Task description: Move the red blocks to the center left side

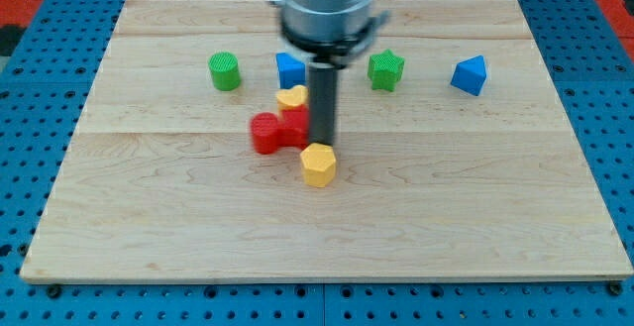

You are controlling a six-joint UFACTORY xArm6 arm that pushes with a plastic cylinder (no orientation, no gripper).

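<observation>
Camera view: my tip (322,144), a bare rod clamping nothing, is touching the right edge of the red blocks (277,131), just above a yellow hexagon (318,164). The pushing step is seemingly running; next calls for sweeping leftward, both reds together.

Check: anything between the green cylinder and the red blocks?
Nothing. In the camera view, bare board separates the green cylinder from the red blocks. My tip touches their right side.
</observation>
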